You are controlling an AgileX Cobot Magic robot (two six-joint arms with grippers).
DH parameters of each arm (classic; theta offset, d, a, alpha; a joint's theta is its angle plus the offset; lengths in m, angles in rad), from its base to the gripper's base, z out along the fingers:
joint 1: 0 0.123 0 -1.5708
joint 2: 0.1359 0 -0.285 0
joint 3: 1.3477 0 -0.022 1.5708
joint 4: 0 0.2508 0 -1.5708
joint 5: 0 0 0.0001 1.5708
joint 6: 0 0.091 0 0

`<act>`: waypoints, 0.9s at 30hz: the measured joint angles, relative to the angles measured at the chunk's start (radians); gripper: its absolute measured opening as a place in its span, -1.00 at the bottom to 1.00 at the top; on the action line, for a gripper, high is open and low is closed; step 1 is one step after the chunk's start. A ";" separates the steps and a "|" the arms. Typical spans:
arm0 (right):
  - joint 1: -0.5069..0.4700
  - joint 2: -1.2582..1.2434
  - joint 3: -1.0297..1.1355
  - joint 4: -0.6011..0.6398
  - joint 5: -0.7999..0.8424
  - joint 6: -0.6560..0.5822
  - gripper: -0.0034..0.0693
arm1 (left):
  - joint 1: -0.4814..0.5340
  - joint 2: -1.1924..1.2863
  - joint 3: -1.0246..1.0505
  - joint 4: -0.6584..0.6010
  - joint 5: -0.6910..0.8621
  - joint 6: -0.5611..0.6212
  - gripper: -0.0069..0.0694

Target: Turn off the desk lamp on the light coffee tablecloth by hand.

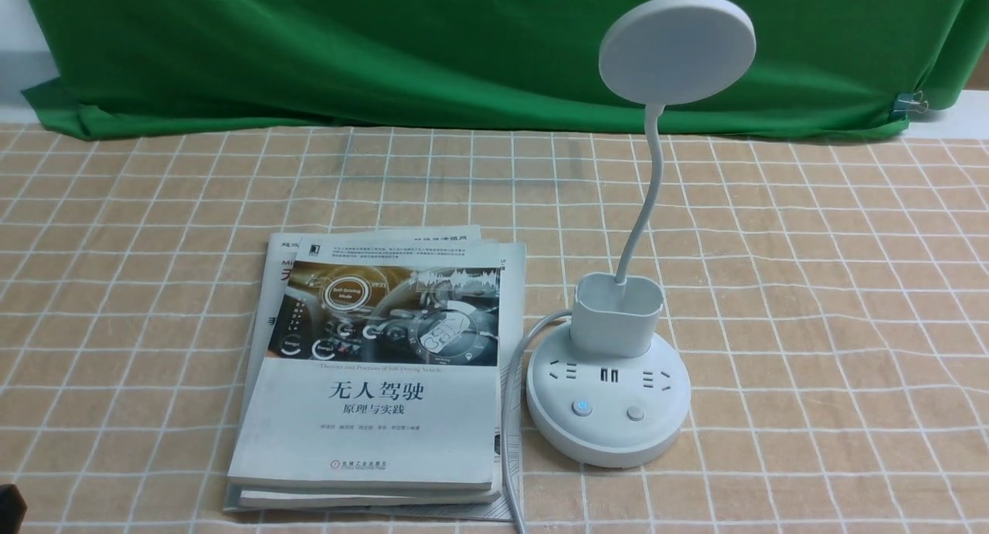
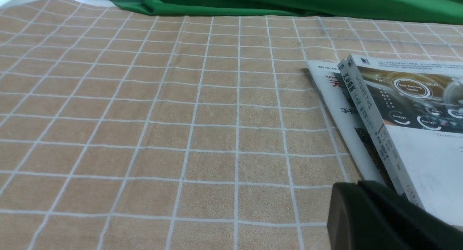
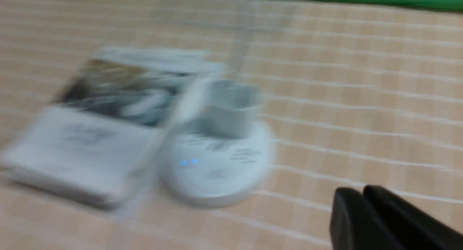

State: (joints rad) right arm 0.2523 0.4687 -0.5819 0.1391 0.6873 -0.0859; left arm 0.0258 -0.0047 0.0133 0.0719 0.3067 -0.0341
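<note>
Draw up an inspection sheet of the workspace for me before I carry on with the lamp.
Surface: tan tablecloth with white grid lines, lying mostly flat
Job's things: desk lamp upright; left button glows blue, no clear glow on disc head
Clutter: stack of books left of the lamp
Left pincer: shut, nothing seen in it
Right pincer: shut, nothing seen in it; its view is blurred
Cables: grey cable from the lamp along the stack's right side, out of frame at the near edge
Surroundings: green cloth behind, black clip at its right end
Spills: nothing seen
</note>
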 joint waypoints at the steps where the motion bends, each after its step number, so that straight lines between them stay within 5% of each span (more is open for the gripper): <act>1: -0.042 -0.025 0.046 -0.001 -0.036 -0.038 -0.82 | 0.000 0.000 0.000 0.001 0.000 0.000 -0.81; 10: -0.218 -0.295 0.457 -0.006 -0.419 -0.143 -0.84 | 0.000 0.000 0.000 0.001 0.000 0.000 -0.81; 27: -0.213 -0.466 0.588 -0.007 -0.454 -0.121 -0.84 | 0.000 0.000 0.000 0.001 0.000 0.000 -0.81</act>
State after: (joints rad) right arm 0.0396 0.0023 0.0057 0.1325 0.2336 -0.2072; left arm 0.0258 -0.0047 0.0133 0.0727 0.3067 -0.0341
